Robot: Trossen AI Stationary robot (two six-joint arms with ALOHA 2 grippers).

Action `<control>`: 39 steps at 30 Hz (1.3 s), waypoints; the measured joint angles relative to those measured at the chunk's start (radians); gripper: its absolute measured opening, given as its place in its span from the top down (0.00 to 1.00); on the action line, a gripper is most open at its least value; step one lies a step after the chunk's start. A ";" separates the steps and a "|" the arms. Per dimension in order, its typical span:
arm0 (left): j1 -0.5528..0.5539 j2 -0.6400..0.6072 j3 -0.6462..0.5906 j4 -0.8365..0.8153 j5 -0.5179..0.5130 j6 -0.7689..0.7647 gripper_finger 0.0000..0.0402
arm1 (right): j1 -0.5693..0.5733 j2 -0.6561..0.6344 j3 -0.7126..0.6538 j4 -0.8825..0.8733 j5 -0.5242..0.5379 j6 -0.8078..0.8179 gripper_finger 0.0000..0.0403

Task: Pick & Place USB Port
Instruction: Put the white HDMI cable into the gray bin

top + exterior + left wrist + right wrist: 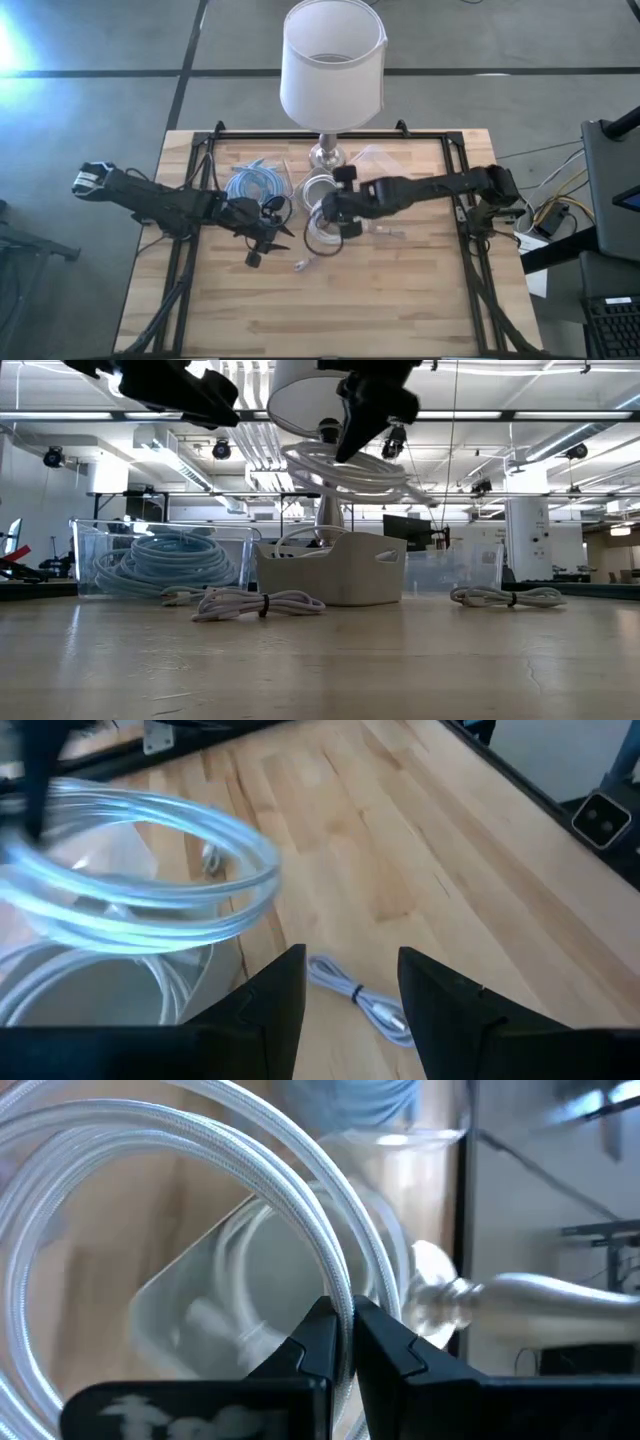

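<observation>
Right wrist view shows the right gripper with jaws clamped on a coiled white cable, lifted above the white basket at mid-bench, so pickup is done and placement remains, while the left gripper hovers nearby, jaws apart and empty.

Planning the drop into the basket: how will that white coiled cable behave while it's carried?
Probably floppy: the white coiled cable sags in loose loops under the right end effector, pinched at one strand. Likely light, and apt to swing over the white basket.
</observation>
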 joint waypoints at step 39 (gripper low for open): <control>0.000 -0.001 -0.069 0.008 -0.004 -0.053 0.59 | -0.192 0.209 -0.008 0.176 0.050 -0.125 0.95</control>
